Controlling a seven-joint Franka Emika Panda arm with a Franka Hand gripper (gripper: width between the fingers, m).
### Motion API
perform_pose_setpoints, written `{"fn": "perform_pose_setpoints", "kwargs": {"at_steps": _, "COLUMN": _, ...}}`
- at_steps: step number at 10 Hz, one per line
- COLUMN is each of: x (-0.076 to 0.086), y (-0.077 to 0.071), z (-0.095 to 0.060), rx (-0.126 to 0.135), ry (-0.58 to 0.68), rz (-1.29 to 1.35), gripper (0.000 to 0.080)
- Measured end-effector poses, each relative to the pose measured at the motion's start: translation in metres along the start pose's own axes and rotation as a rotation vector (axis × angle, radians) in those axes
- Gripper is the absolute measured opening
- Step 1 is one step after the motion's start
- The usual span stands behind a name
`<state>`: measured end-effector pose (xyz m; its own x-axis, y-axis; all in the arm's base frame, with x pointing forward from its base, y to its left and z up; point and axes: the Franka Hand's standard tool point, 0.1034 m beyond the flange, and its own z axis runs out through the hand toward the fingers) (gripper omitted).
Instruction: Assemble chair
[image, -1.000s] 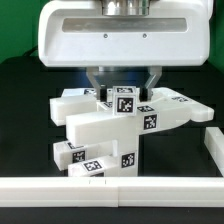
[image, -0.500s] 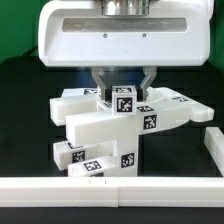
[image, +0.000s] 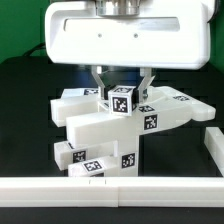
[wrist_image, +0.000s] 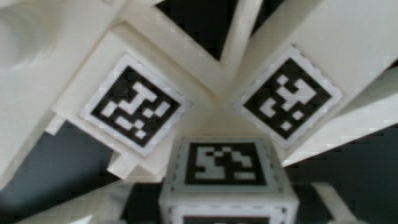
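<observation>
Since a second ago the fingers have drawn inward, and the gripper (image: 123, 97) now looks closed on the small cube (image: 122, 101), a fingertip pressed to each side; the arm's housing sits at about the same height in the exterior view. I read that as a pinch on the cube and nothing else, though the contact itself is too small for me to be sure. The cube rests on top of the heap of chair parts (image: 105, 135), which lies in the middle of the black table (image: 25, 120), behind the long white rail (image: 110, 185). Below the cube the flat plate (image: 95, 125) stands upright on its narrow edge. In the wrist view the cube (wrist_image: 222, 165) sits centred, with two tagged blocks (wrist_image: 134, 105) angling away on either side, close by. My judgement for doing this step well: confirm the hold is square on the flanks, then keep turning the cube slowly in place to screw it in — any sideways drag could nudge those neighbours and upset the stack. If the cube tilts in the pinch, I would let go and regrip — not screw it in crooked.
</observation>
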<state>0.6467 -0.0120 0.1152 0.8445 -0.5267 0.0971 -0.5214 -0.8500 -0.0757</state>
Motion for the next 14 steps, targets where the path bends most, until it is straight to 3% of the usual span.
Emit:
{"fn": "perform_pose_setpoints", "kwargs": {"at_steps": 3, "x": -0.0004, "y": -0.0011, "z": 0.0001, "rx": 0.024, "ry": -0.012, "rz": 0.262, "gripper": 0.0287}}
{"fn": "perform_pose_setpoints", "kwargs": {"at_steps": 13, "x": -0.0043, "y": -0.0083, "z": 0.0006, "rx": 0.052, "ry": -0.053, "rz": 0.920, "gripper": 0.0287}}
{"fn": "perform_pose_setpoints", "kwargs": {"at_steps": 14, "x": -0.0045, "y": -0.0085, "z": 0.0007, "rx": 0.052, "ry": -0.053, "rz": 0.919, "gripper": 0.0404}}
